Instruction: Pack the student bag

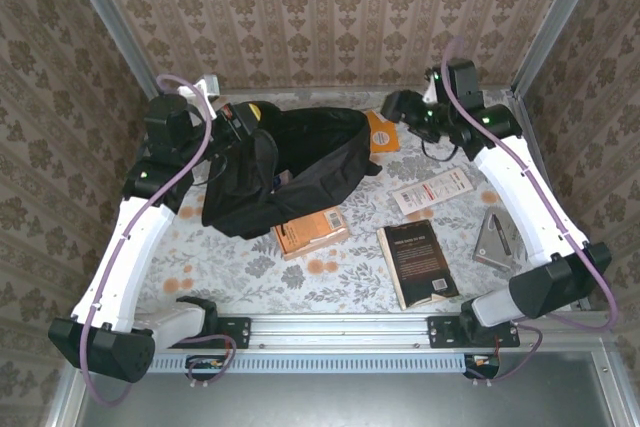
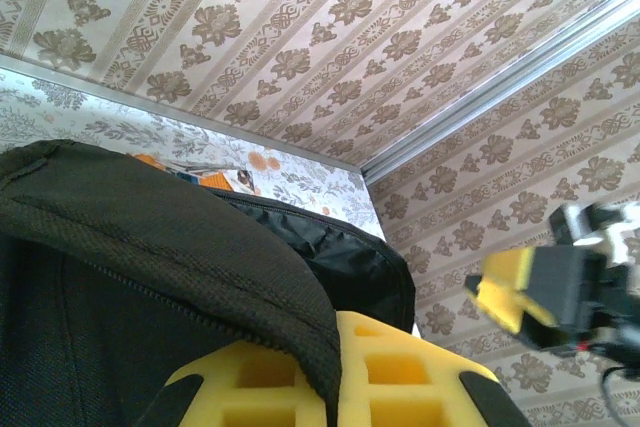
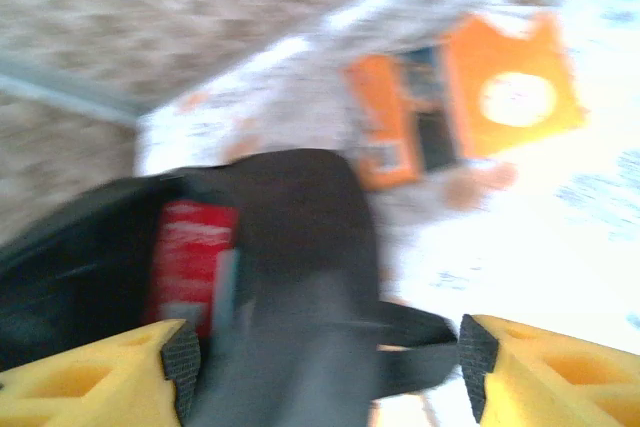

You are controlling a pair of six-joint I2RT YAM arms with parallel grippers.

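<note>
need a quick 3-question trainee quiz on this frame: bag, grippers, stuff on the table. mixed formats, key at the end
1. True or false: the left gripper has its fingers shut on the fabric of the student bag.
2. The orange book nearest the arm bases lies: A) inside the bag; B) partly under the bag's near edge; C) between the right gripper fingers.
3. Fill in: the right gripper's fingers stand ____.

Key: 1 true; 2 B; 3 open.
</note>
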